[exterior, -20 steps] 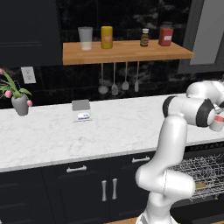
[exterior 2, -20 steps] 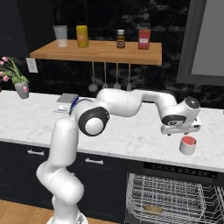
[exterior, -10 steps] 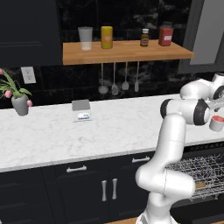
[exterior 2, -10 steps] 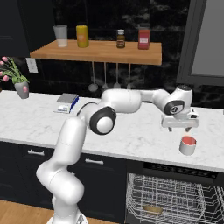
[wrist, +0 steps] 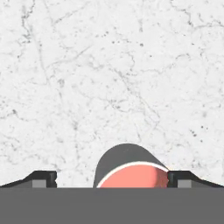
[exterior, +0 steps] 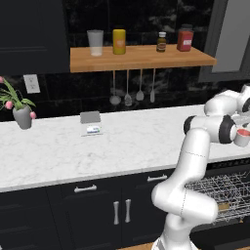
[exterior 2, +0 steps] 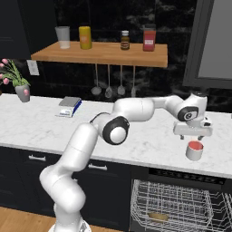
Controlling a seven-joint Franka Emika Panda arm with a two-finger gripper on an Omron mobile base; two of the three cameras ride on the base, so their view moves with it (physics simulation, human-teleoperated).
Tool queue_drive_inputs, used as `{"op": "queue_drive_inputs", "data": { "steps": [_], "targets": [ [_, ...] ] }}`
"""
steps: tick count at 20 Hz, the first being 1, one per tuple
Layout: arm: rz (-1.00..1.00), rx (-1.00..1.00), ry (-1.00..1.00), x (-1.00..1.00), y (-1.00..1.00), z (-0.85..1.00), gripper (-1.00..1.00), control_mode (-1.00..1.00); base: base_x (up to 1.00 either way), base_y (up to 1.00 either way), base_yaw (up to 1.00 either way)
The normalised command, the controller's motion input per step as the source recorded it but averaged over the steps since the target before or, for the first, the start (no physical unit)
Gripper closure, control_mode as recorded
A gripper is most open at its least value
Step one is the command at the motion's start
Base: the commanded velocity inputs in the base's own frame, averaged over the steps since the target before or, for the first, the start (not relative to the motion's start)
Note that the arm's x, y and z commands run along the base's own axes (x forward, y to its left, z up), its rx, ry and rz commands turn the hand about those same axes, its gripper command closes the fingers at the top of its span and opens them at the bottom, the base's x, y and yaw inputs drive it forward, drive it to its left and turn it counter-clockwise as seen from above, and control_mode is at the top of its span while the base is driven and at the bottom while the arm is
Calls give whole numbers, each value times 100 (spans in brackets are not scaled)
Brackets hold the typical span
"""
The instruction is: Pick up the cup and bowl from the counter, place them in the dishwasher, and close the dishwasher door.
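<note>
A grey cup (exterior 2: 195,151) with a red inside stands upright on the white marble counter (exterior 2: 149,136), near its front edge and above the dishwasher (exterior 2: 181,204). My gripper (exterior 2: 193,135) hangs open just above the cup, fingers pointing down. Looking along the hand, the cup (wrist: 131,168) sits low between the two spread fingertips (wrist: 43,178), over bare counter (wrist: 109,65). From the left base, the cup (exterior: 241,137) shows at the right edge under the hand. The dishwasher is open, its silver wire rack (exterior: 219,190) pulled out. The bowl is out of view, and I cannot make out the dishwasher door.
A wooden shelf (exterior 2: 99,52) holds a glass and jars, with utensils (exterior 2: 108,88) hanging under it. A potted plant (exterior: 22,114) stands at the far left. A small flat box (exterior: 91,124) lies mid-counter. Navy cabinets (exterior: 97,210) run below.
The hand has turned and shifted a little right and down, so it now hangs nearly over the cup, but off centre. The jaws stayed open and the cup has not moved.
</note>
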Motion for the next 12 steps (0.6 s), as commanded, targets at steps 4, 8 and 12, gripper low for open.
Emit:
{"op": "queue_drive_inputs", "data": {
  "steps": [4,8,12],
  "targets": [
    [1,14,0,-46,0,-19,-100,-100,0,0,0],
    [1,12,0,-33,0,-12,-100,-100,0,0,0],
    [1,9,-1,-9,4,-12,-100,-100,0,0,0]
  ]
}}
